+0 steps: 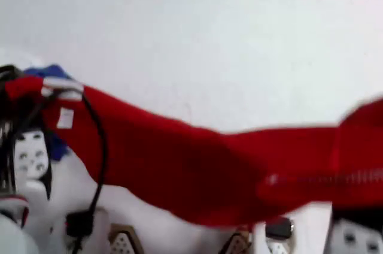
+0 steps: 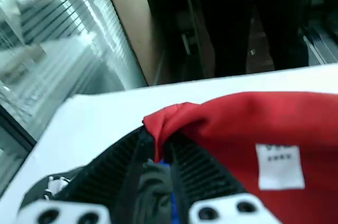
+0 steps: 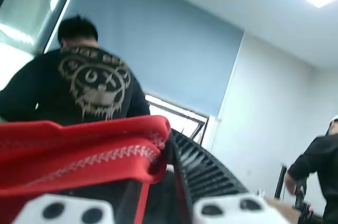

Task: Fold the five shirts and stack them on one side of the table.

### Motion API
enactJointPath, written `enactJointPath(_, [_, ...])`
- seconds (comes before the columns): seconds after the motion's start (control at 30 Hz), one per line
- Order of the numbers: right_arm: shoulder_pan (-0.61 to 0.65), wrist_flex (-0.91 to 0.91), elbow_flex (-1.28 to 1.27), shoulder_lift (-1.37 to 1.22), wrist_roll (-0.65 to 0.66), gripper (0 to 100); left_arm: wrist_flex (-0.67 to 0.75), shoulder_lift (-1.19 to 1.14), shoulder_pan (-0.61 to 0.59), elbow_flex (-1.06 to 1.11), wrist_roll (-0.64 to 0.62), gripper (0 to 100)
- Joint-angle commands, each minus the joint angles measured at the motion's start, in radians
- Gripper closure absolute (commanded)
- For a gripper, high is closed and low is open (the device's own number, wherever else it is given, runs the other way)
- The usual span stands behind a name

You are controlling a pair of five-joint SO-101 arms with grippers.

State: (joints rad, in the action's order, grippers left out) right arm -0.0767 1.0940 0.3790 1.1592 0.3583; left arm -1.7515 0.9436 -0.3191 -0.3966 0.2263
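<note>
Nearest you, at the table's front edge, a thin black cable (image 1: 99,140) loops up from the left arm's base and crosses the cloth. Your left gripper (image 2: 158,142) is clamped: its two black ribbed jaws are pressed together on a bunched corner of the red knit shirt (image 1: 197,164), and the fabric peaks up just above the pinch. A small white rectangular sewn-in label (image 2: 280,167) lies flat on the red cloth just beside that corner, print too small to tell. Your right gripper (image 3: 170,147) is likewise closed on the shirt, biting the folded red hem with white zigzag stitching (image 3: 105,156), which drapes over one jaw. From the high view the shirt hangs as one long band stretched between the two arms, high at the left end, sagging toward the front edge in the middle, wide again at the right. You cannot tell whether the sagging part touches the surface. Behind the left end, a patch of blue cloth (image 1: 52,72) peeks out past the red, lying near the left edge; its shape is mostly hidden. Beyond the shirt the flat white table (image 1: 209,44) runs back to its far edge.
</note>
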Motion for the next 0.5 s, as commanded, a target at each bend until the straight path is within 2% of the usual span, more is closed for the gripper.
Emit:
enactJointPath(0.0, [-0.013, -0.018, 0.035, -0.001, 0.003, 98.1, 0.015, 0.014, -0.014, -0.019, 0.002, 97])
enactJointPath(0.2, [-0.013, 0.005, 0.011, -0.010, 0.003, 98.1, 0.003, 0.012, -0.014, 0.024, 0.002, 97])
enactJointPath(0.47, [-0.012, -0.002, -0.282, -0.002, 0.009, 98.1, 0.063, 0.012, -0.014, 0.357, 0.002, 97])
